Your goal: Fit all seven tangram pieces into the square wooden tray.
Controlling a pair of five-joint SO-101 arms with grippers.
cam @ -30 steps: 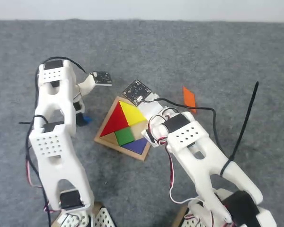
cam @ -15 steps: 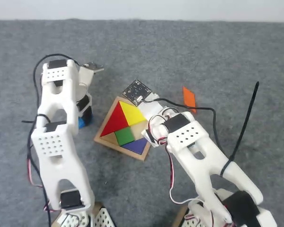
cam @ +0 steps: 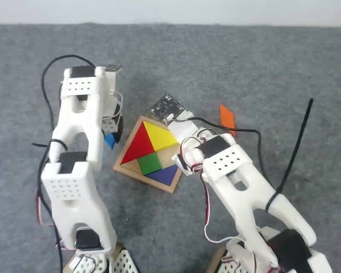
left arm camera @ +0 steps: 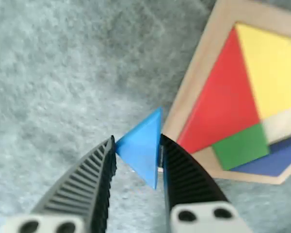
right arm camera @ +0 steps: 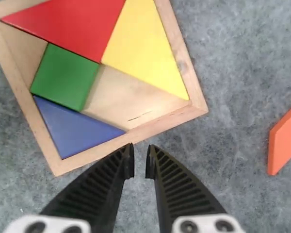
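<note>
The square wooden tray (cam: 129,168) lies between the two arms and holds a red triangle (cam: 137,147), a yellow triangle (cam: 158,136), a green square (cam: 150,163) and a dark blue triangle (cam: 164,176). Bare wood (right arm camera: 121,99) shows in the middle of the tray. My left gripper (left arm camera: 136,155) is shut on a small light blue triangle (left arm camera: 141,151), lifted just off the tray's rim (left arm camera: 194,82) beside the red triangle. My right gripper (right arm camera: 137,162) is shut and empty, just outside the rim (right arm camera: 165,121) by the dark blue triangle. An orange parallelogram (cam: 227,118) lies on the carpet to the tray's right.
Grey carpet (cam: 273,68) covers the whole table. A black cable (cam: 295,148) runs along the right arm. Open carpet lies beyond the tray and at the far right.
The left arm has swung right and carried the light blue triangle from farther left to the tray's left edge. The right arm has stayed put.
</note>
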